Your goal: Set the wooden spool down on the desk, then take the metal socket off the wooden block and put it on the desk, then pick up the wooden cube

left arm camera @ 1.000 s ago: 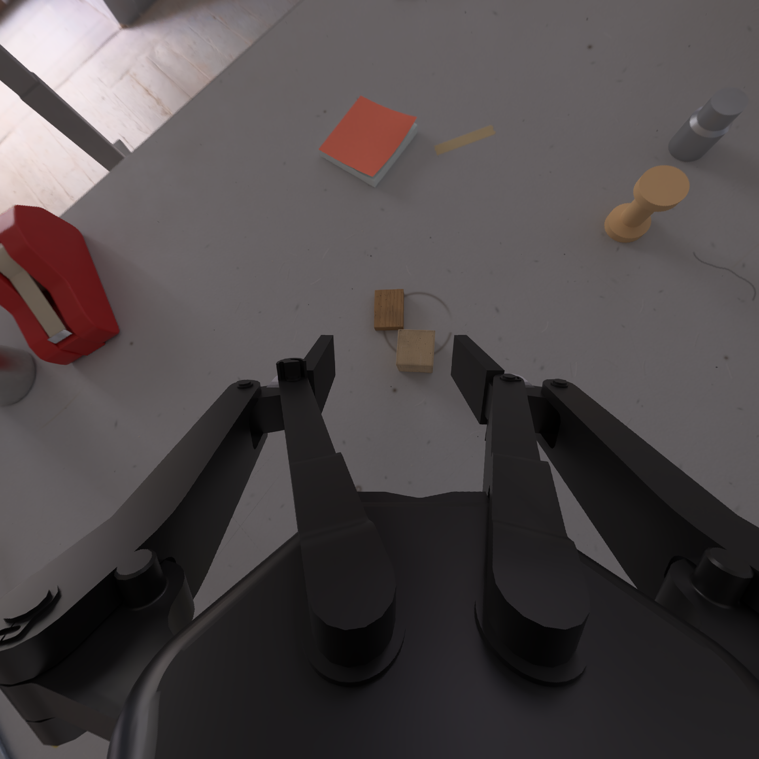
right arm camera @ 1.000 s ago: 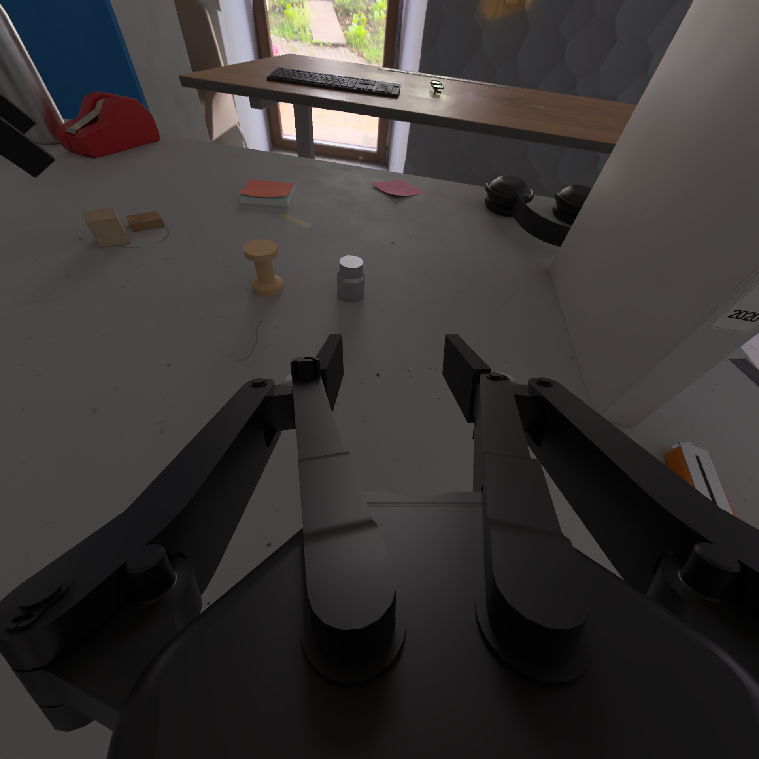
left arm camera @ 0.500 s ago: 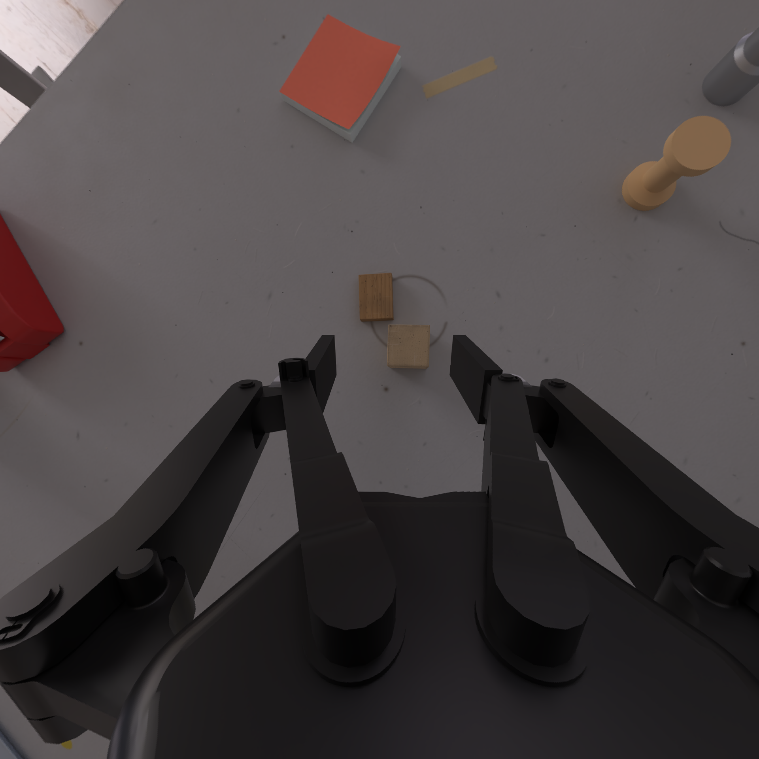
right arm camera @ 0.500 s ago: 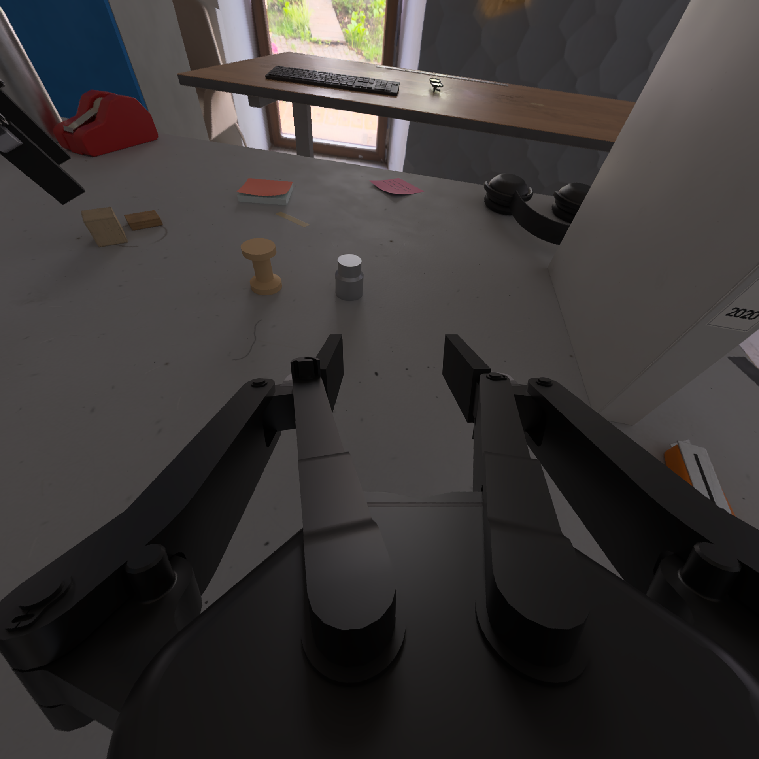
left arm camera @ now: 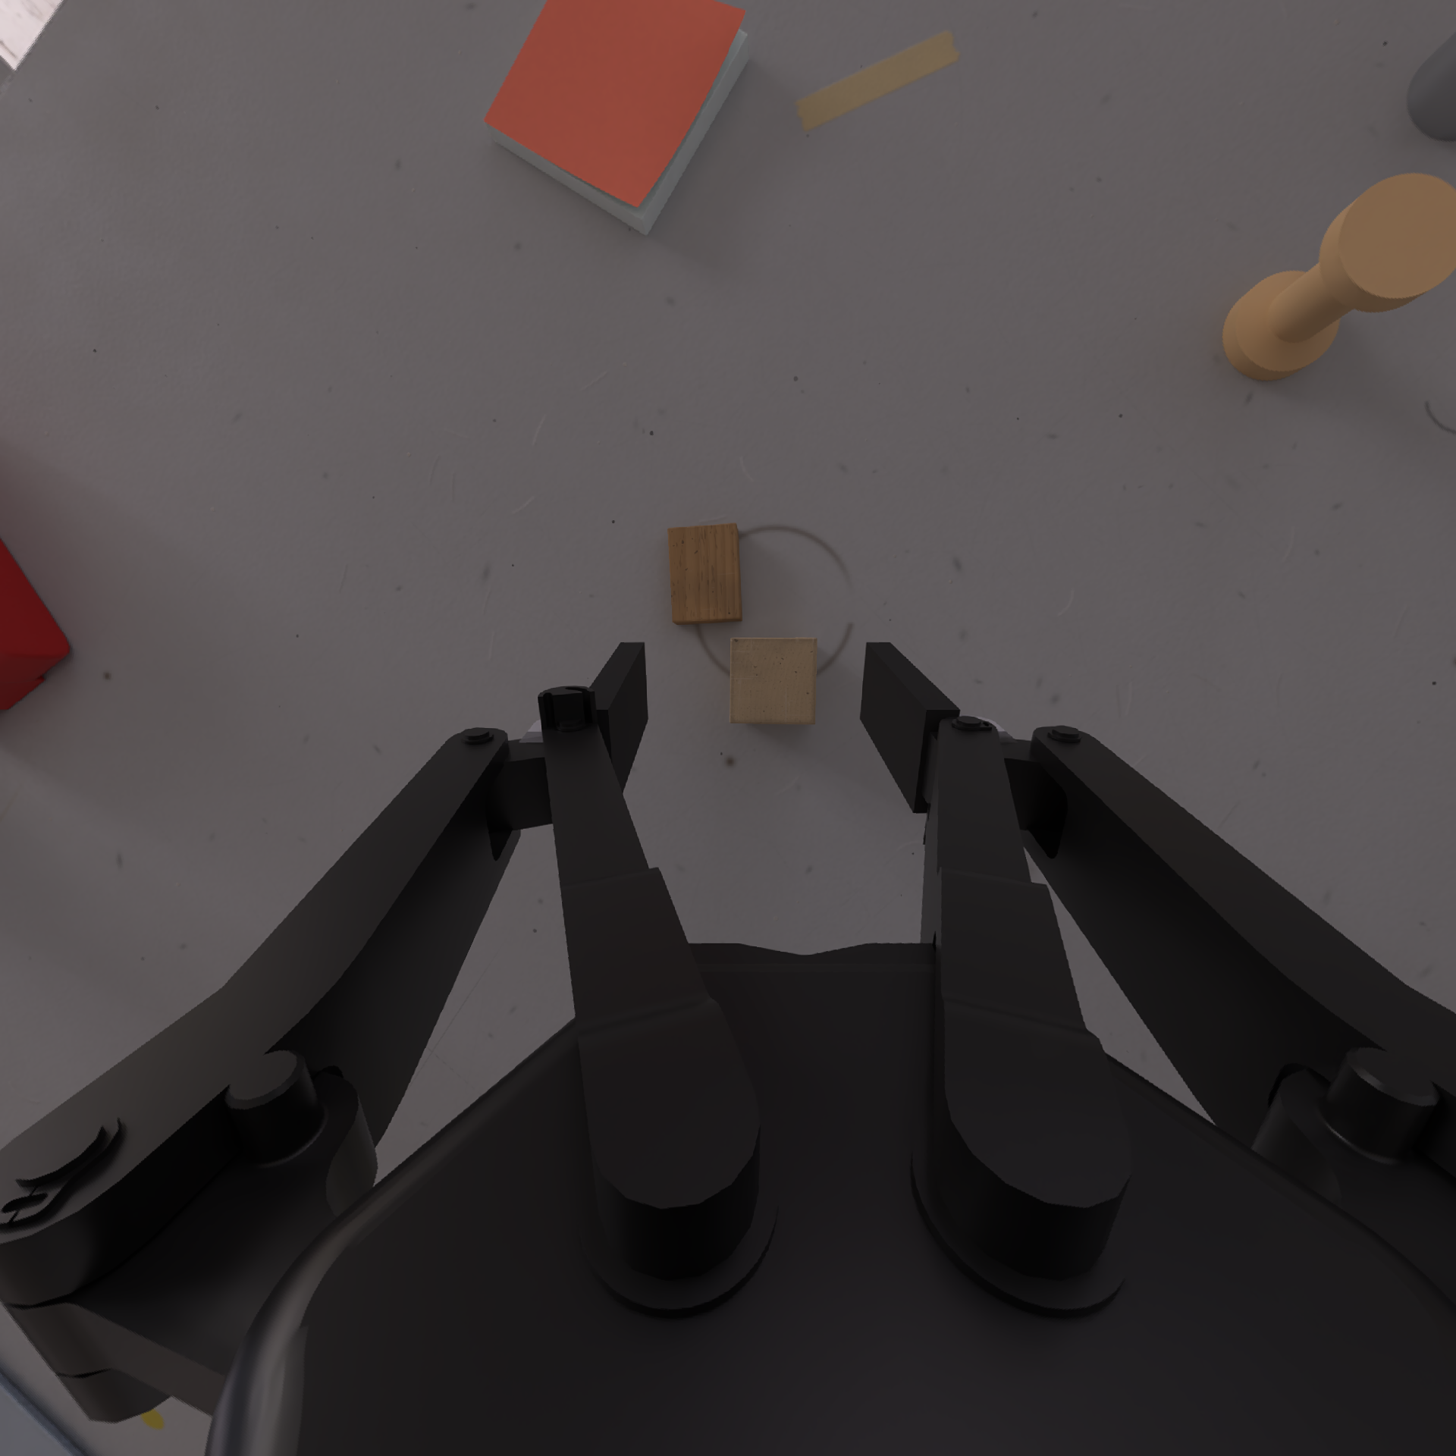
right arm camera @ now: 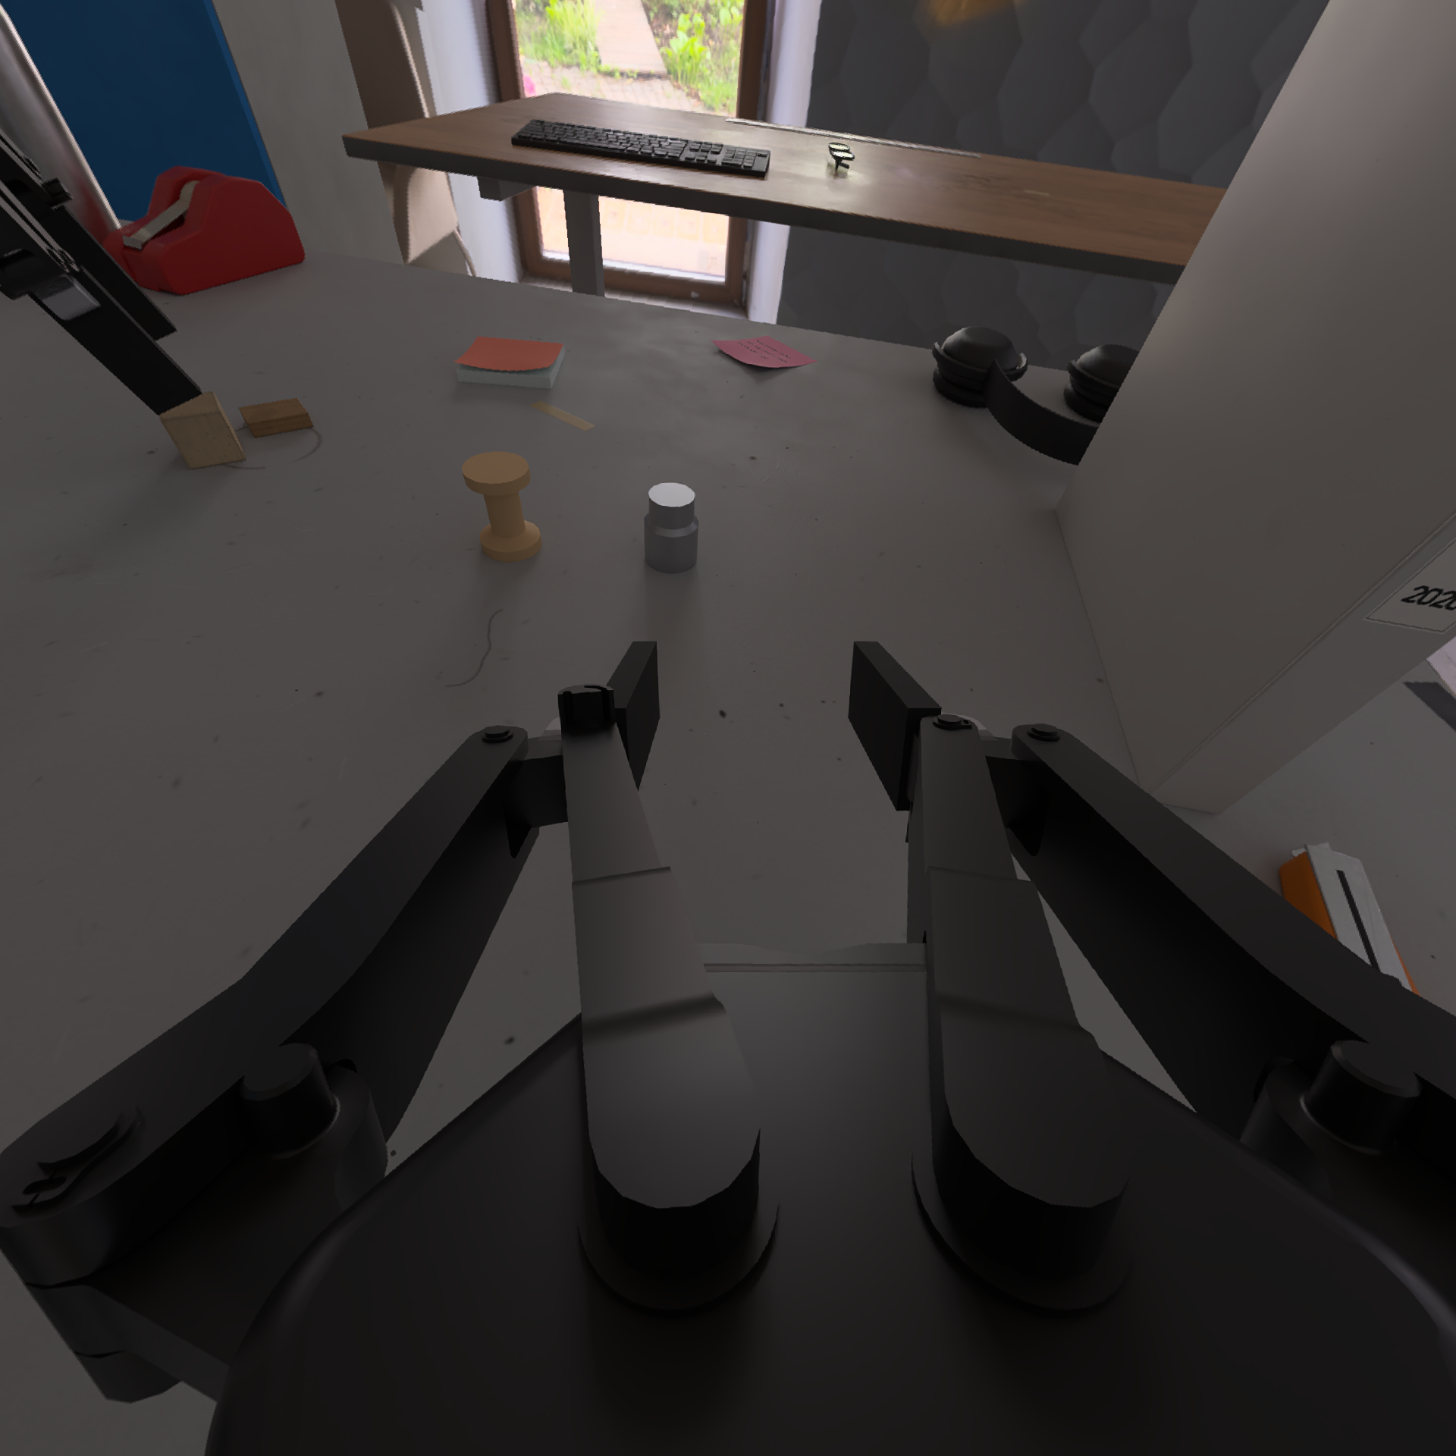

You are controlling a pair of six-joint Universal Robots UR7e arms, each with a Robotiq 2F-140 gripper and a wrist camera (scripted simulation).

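Left end effector (left arm camera: 755, 685) wide open, empty, above wooden cube (left arm camera: 772, 681); descend centred, avoid wooden block (left arm camera: 704, 573).

Left gripper (left arm camera: 755, 687) spread wide above the desk (left arm camera: 315, 394), pale cube (left arm camera: 772, 681) between its fingertips, darker block (left arm camera: 704, 573) just beyond, spool (left arm camera: 1331, 276) far right.

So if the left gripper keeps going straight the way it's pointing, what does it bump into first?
Most likely the pale wooden cube. The left gripper is open and points down at the desk, with the cube between its fingertips. How far above it the fingertips are is hard to judge.
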